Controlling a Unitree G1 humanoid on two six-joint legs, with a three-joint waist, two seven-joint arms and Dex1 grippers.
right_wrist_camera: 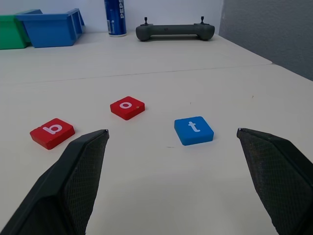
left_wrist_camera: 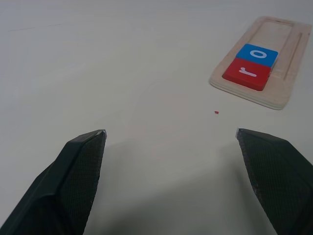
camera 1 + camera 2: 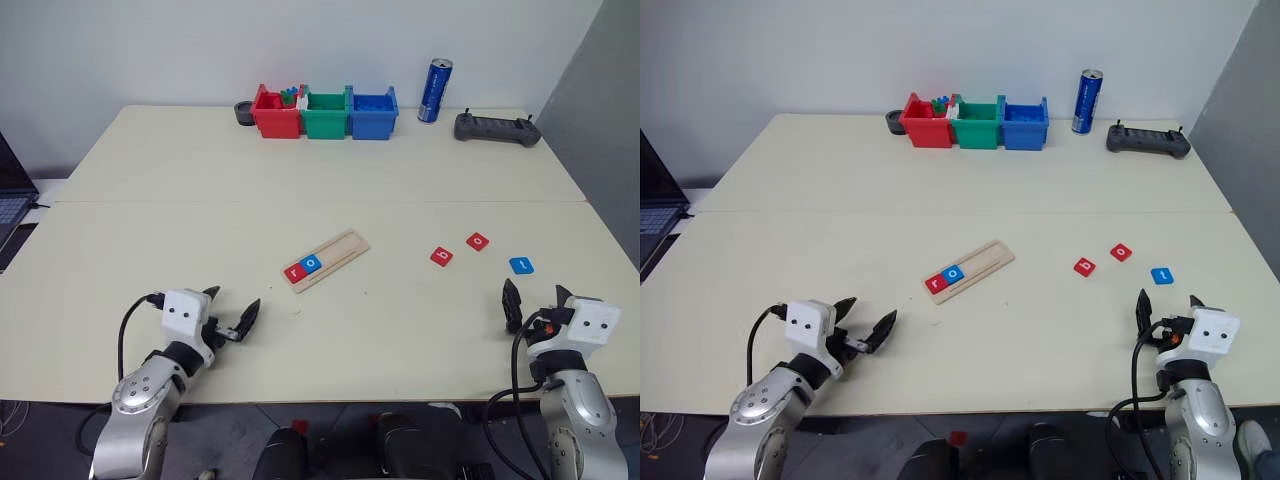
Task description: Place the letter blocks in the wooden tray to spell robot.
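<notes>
Down at the near edge of the desk [image 3: 120, 240], the left gripper [image 3: 230, 322] hung with its fingers spread wide and nothing between them, pointing toward the middle of the desk. Over by the near right corner, the right gripper [image 3: 535, 303] stood the same way, fingers wide apart and empty, just above the desktop.

A little beyond the right gripper lay the three loose blocks, all flat on the desk and apart from each other: the blue "t" block [image 1: 193, 130] nearest the right edge, the red "o" block [image 1: 127, 107] a bit farther back, and the red "b" block [image 1: 52, 132] toward the centre.

In the middle of the desk sat the wooden tray [image 3: 340, 252], lying at a slant. The red "r" block [image 2: 246, 73] and the blue "o" block [image 2: 257, 53] sat touching at its nearer end, the rest of the groove bare.

By my reading, two letters were in and the "b" was due next. That called for the right gripper to reach forward and toward the centre, close on the red "b", and carry it to the slot right beside the blue "o".

Along the far edge stood the red, green and blue bins [image 3: 324, 112], a can [image 3: 434, 90] and a controller [image 3: 496, 128].
</notes>
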